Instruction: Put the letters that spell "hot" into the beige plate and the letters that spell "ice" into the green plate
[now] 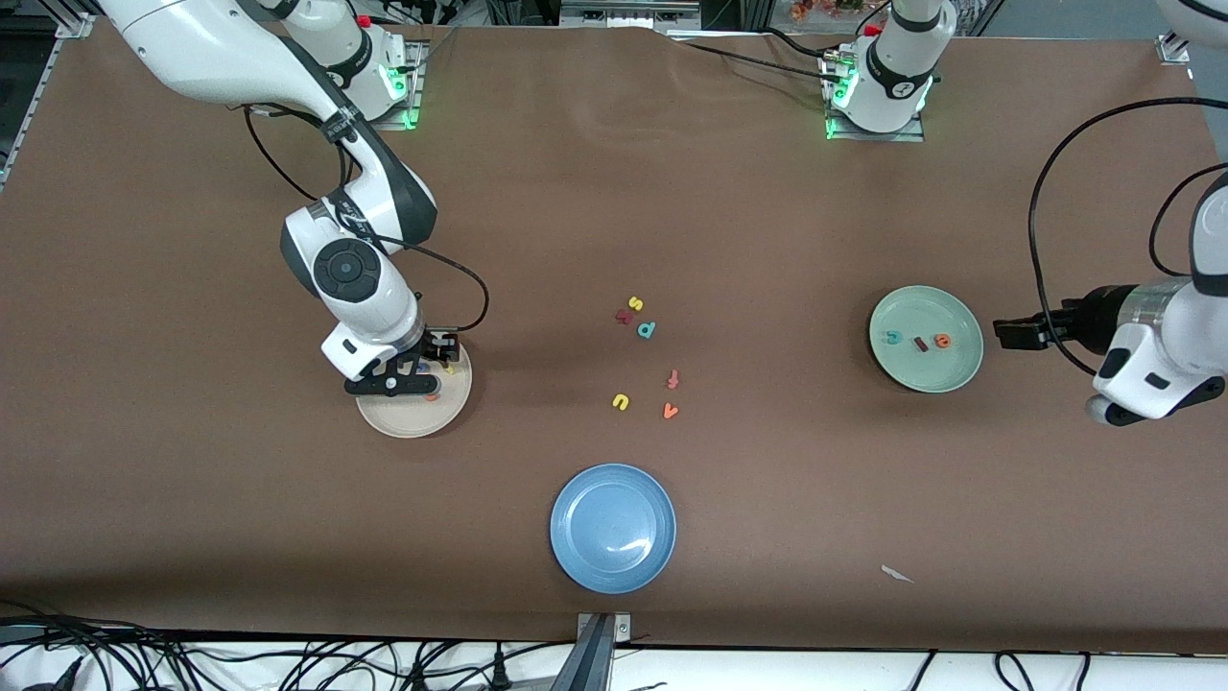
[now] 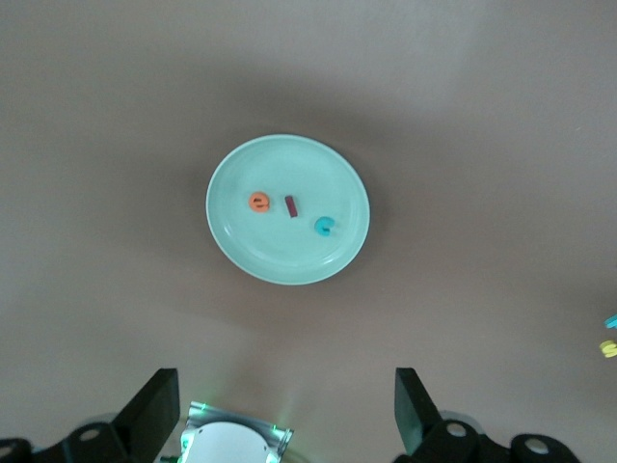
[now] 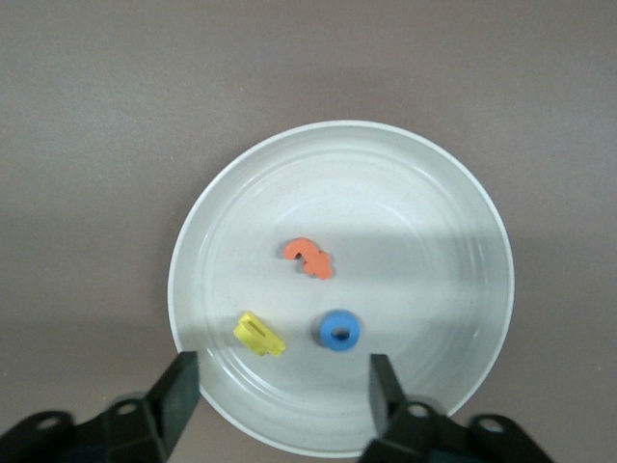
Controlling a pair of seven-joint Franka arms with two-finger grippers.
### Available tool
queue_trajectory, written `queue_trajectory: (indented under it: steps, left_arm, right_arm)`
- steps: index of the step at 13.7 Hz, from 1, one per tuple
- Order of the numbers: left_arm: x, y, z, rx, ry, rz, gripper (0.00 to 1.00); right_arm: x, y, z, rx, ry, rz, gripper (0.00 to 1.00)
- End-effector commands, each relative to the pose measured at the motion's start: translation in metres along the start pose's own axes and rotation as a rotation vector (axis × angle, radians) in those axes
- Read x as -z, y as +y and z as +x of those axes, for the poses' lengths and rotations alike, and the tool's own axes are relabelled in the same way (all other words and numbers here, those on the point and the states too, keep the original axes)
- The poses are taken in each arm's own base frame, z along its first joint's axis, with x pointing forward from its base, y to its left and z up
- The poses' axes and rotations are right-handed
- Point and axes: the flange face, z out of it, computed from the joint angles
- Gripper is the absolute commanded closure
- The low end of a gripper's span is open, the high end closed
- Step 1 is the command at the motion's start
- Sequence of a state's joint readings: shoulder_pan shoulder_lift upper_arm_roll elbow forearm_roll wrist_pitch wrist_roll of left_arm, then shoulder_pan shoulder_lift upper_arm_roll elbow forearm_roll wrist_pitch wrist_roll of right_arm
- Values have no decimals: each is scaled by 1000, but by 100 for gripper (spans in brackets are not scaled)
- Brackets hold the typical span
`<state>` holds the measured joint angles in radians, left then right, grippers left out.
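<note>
Right arm is reached out from its base and bent down at the wrist; the right gripper (image 1: 408, 376) is held low over the beige plate (image 1: 413, 424), pointed straight down, fingers (image 3: 180, 397) spread apart, nothing gripped between them. Left arm is parked at its own end of the table, well apart from the beige plate; the left gripper (image 1: 1019, 332) is pointed mostly down, fingers (image 2: 154, 413) spread wide, nothing gripped.

green plate (image 2: 241, 246) holds orange e (image 2: 259, 202), dark red i (image 2: 290, 204), teal c (image 2: 326, 227); left tool (image 2: 287, 410) spread wide.
</note>
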<state>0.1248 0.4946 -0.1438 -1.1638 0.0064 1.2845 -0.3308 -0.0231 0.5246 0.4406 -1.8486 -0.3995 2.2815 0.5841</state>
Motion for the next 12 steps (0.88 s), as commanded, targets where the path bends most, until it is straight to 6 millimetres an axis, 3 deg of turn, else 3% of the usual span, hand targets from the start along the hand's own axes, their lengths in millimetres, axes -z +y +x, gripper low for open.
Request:
queue_trajectory:
  steps: [1, 5, 7, 9, 12]
  left_arm:
    - [19, -2, -21, -23, 60, -31, 2]
    - [42, 1, -43, -31, 165, -101, 2]
    - [49, -1, -60, -32, 200, -107, 2]
    - [56, -4, -75, -33, 219, -107, 2]
    - [66, -1, -96, -43, 263, -113, 1]
  right_arm:
    - [24, 10, -2, -9, 34, 13, 0]
    - [95, 21, 7, -100, 42, 77, 0]
    - [134, 35, 6, -36, 14, 32, 0]
    - [172, 61, 8, -24, -27, 51, 0]
    - [218, 132, 9, 15, -63, 55, 0]
